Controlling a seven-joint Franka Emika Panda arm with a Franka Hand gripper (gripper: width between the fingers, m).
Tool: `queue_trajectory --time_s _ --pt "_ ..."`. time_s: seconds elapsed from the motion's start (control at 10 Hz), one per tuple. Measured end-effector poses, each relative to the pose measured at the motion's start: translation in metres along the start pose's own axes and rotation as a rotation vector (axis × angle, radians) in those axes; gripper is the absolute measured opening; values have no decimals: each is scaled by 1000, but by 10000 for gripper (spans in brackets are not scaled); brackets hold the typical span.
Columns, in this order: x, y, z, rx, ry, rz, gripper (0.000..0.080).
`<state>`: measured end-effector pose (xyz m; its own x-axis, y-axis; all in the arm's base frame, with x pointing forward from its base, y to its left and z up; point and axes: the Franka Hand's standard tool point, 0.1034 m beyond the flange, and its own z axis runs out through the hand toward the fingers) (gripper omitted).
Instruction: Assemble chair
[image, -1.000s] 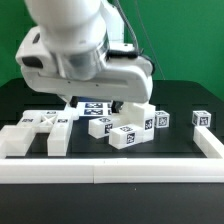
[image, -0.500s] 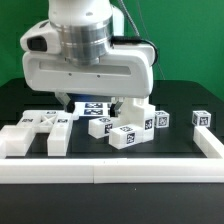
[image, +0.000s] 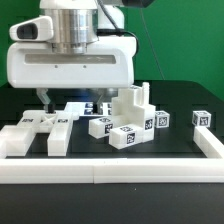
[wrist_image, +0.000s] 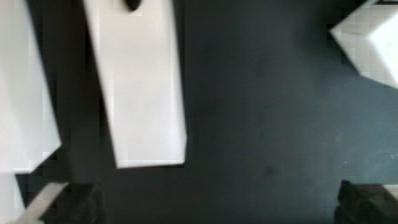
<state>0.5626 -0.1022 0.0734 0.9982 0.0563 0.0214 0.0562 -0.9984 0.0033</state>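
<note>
White plastic pieces of the chair are seen spread over a black table (image: 180, 135), which is edged by a white rail (image: 110, 172) along the near side and at the exterior view's right. The gripper (image: 75, 102) is positioned low over the far middle of the table, its broad white body filling the upper part of the exterior view. Its fingers (image: 43, 99) are spread wide and nothing is clasped between them. This is borne out in the wrist view, where two dark fingertips (wrist_image: 63, 203) are shown at opposite edges with only bare table between. A long white plank (wrist_image: 143, 90) is seen there lying flat, clear of both fingertips, with a second white piece (wrist_image: 18, 90) alongside it and the corner of another part (wrist_image: 370, 40) on its other side. In the exterior view, a stepped part (image: 133, 103) is stood upright just to the exterior view's right of the gripper. Near of it, a cluster of tagged blocks (image: 125, 135) is gathered, and a single tagged cube (image: 202, 118) is set well apart at the exterior view's right. At the exterior view's left, flat tagged pieces (image: 42, 120) are laid just far of a thick bar (image: 18, 141) and a short leg (image: 58, 141).
</note>
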Motion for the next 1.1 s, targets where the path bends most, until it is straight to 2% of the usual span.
queue_trajectory --time_s 0.1,0.5,0.8,1.1 --pt "-7 11 3 1 -7 -46 649" --pt "-9 11 5 0 -10 7 649" --pt "-19 21 17 2 -32 11 649" --pt "-23 19 29 -6 -41 8 649"
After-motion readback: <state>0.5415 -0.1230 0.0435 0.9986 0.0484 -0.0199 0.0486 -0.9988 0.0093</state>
